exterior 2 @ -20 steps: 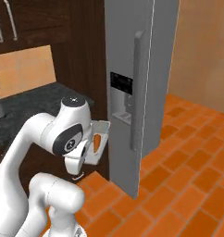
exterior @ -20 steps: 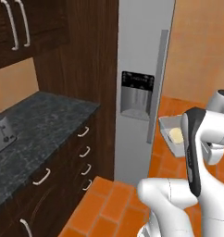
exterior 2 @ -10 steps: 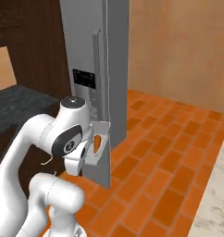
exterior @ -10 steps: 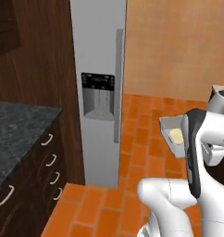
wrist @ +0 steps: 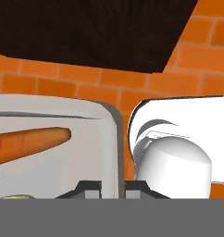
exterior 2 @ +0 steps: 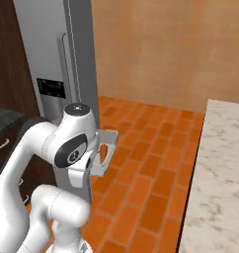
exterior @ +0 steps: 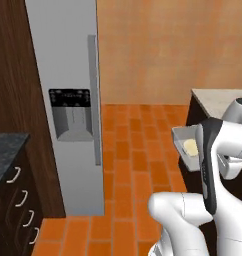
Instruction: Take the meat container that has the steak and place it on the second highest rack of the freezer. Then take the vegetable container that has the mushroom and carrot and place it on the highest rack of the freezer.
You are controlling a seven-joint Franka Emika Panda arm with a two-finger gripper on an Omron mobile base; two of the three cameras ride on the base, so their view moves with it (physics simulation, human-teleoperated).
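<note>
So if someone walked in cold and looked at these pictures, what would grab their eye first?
Probably the white arm carrying the vegetable container, a light-grey tray held at its rim by the shut end effector, with the orange carrot lying inside and the pale mushroom beside it. Next would be the tall grey freezer on the left, its door open, standing over the orange brick floor.

No readable text, label or number anywhere. Freezer (exterior: 68,75) door carries dark dispenser panel (exterior: 69,95) at 9 o'clock in left base view; marks on it too blurred to read.
</note>
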